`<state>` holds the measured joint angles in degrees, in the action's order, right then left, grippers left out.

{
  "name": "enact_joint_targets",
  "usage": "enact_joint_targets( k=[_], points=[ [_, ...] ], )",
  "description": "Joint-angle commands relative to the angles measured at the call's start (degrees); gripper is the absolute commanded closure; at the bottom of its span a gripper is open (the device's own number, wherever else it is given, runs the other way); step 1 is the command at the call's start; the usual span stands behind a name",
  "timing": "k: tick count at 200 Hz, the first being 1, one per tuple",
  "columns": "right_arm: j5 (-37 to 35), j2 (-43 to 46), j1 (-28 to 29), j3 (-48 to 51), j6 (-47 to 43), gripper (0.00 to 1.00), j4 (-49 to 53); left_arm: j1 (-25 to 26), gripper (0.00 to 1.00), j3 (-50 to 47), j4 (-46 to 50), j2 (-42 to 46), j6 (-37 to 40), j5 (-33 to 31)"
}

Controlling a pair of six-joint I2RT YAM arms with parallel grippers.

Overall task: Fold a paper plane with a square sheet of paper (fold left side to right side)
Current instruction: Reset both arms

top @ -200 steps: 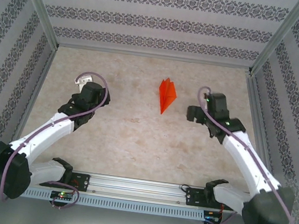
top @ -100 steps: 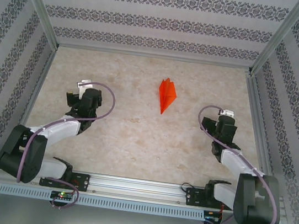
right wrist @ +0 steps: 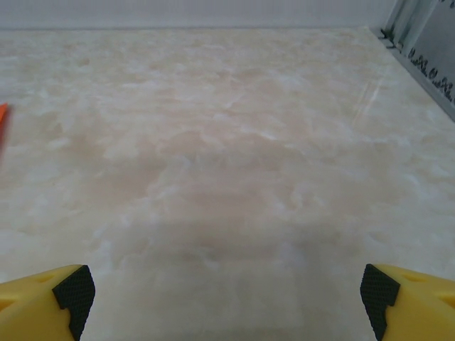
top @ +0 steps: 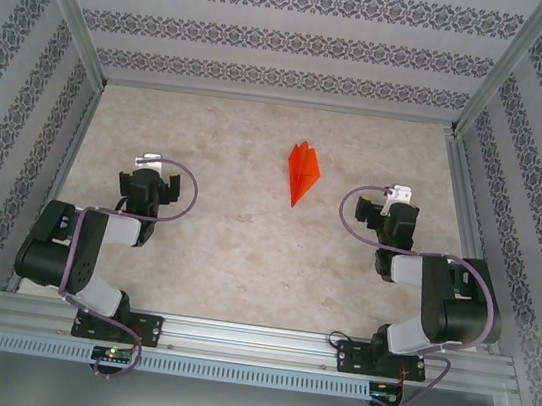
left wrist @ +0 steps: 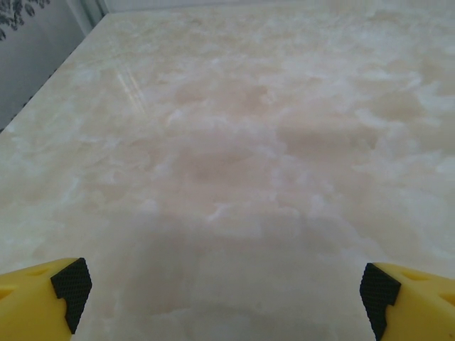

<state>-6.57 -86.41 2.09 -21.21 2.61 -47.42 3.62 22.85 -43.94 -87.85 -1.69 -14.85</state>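
The paper plane (top: 302, 172), a narrow orange dart, lies flat on the table (top: 233, 258) toward the far middle, touched by neither arm, its long axis running far-to-near with the nose pointing back toward the near edge. The right gripper (top: 388, 207) is the nearer, the plane lying to its left and a little farther out; the left gripper (top: 147, 174) sits well apart on the other side. Both pairs of jaws stand wide apart over the table, holding nothing, so the folding appears complete

The right wrist view's left edge cuts off the paper plane (right wrist: 2, 117), leaving an orange sliver.
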Motion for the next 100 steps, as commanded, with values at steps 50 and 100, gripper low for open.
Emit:
enact_joint_targets(
  k=[50, 100],
  points=[
    [2.7, 0.1, -1.4, -0.8, 0.2, 0.02, -3.4, -2.1, 0.0, -0.4, -5.7, -1.5, -0.7, 6.1],
    [2.1, 0.2, -0.4, -0.8, -0.8, 0.02, -3.4, -2.1, 0.0, -0.4, -5.8, -1.5, -0.5, 6.1]
  ],
)
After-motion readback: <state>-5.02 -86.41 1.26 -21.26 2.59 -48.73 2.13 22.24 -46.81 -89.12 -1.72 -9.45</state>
